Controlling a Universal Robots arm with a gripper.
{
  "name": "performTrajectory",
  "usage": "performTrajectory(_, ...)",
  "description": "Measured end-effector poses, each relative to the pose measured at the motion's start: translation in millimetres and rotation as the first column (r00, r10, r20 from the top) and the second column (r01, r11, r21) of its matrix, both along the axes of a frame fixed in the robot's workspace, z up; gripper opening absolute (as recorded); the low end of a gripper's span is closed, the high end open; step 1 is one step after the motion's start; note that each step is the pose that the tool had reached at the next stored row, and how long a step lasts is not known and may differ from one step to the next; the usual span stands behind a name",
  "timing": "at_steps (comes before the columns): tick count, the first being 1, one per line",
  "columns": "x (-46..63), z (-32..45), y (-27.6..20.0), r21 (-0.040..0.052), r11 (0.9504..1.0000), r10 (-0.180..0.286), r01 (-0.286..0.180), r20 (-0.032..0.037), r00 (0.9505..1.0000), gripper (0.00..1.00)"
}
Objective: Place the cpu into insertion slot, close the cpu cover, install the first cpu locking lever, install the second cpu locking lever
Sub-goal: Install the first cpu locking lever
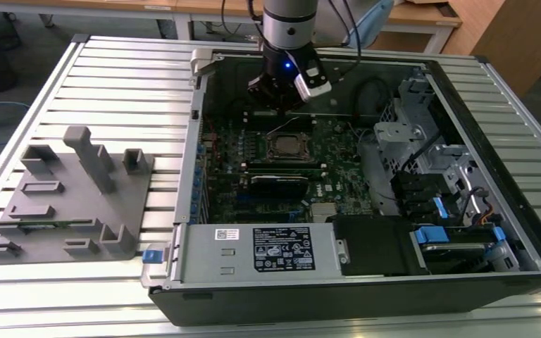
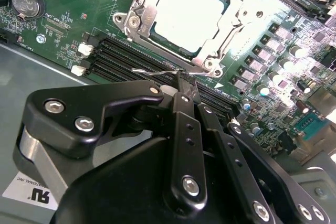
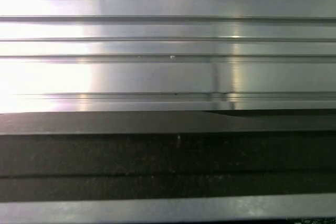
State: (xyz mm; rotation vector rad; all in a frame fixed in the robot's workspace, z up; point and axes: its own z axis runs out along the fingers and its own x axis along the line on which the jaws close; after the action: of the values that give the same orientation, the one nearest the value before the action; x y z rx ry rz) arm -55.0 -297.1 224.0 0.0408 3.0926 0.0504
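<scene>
Inside the open computer case (image 1: 184, 211), the arm hangs over the far end of the green circuit board (image 2: 68, 30), just beyond the socket (image 2: 173, 43).

1. Position of parts. The cpu (image 2: 189, 11) lies flat in the socket, its pale metal top facing up. The cover (image 2: 231, 30), a metal frame with a cut-out middle, appears to be folded down around it.
2. End effector. In the second wrist view the gripper (image 2: 181, 80) is clenched, with its fingertips meeting just beside the locking lever (image 2: 152, 71). This thin bent wire runs along the near edge of the socket, beside the black memory slots (image 2: 121, 56).
3. Step in hand. Judged from this layout, seating the cpu and closing the cover are done, and a lever installation is under way. Whether this is the first or the second lever cannot be told.
4. Requirement. The lever looks springy and thin. Finishing this step calls for a firm pinch, a swing toward the board, and a sideways tuck under its retaining hook without the wire slipping free.
</scene>
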Motion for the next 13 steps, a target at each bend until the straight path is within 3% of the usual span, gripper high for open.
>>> performTrajectory(13, 4.9, -0.4, 0.0, 0.0001, 1.0, 0.0, 0.0, 0.0, 1.0, 0.1)
